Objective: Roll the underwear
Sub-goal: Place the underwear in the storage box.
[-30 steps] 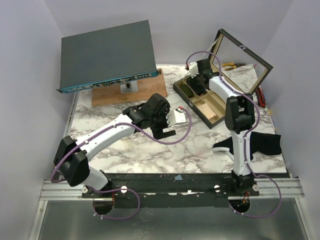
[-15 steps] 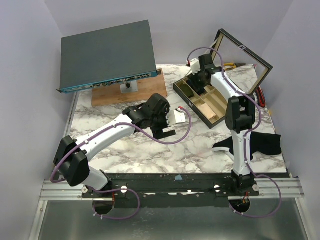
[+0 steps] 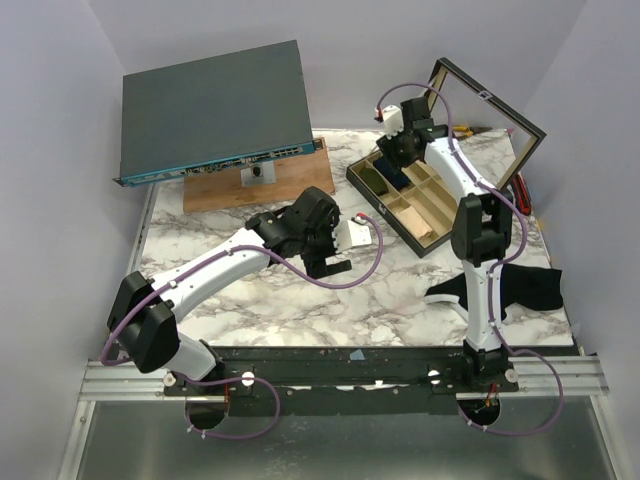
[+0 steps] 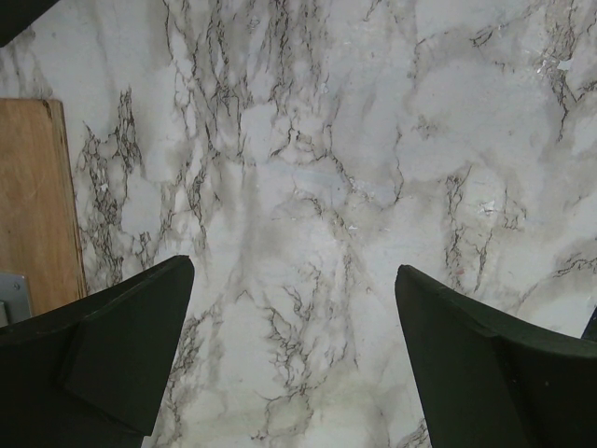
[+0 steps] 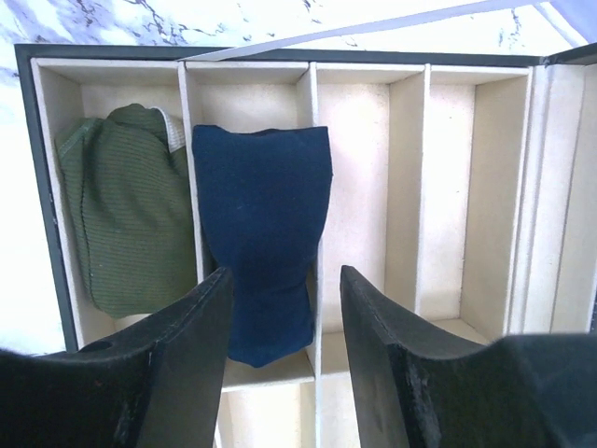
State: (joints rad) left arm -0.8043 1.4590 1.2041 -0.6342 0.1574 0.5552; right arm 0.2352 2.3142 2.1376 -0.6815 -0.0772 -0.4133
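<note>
The underwear (image 5: 261, 224) is a navy-blue roll of fabric lying in the second compartment of the divided box (image 5: 364, 65); no trim or lettering shows. My right gripper (image 5: 285, 273) hangs open and empty just above it, with one finger on each side of the roll's near end. In the top view the right gripper (image 3: 400, 152) is over the box's (image 3: 425, 232) back left corner. My left gripper (image 4: 294, 271) is open and empty over bare marble, near the table's middle (image 3: 328, 265).
A green fabric roll (image 5: 126, 215) fills the compartment left of the navy one. The box lid (image 3: 485, 110) stands open behind. A black cloth (image 3: 530, 285) lies at the front right. A network switch (image 3: 215, 110) rests on a wooden board (image 3: 260, 185) at the back left.
My right gripper has risen above the box's left compartments. The left arm has not moved.
</note>
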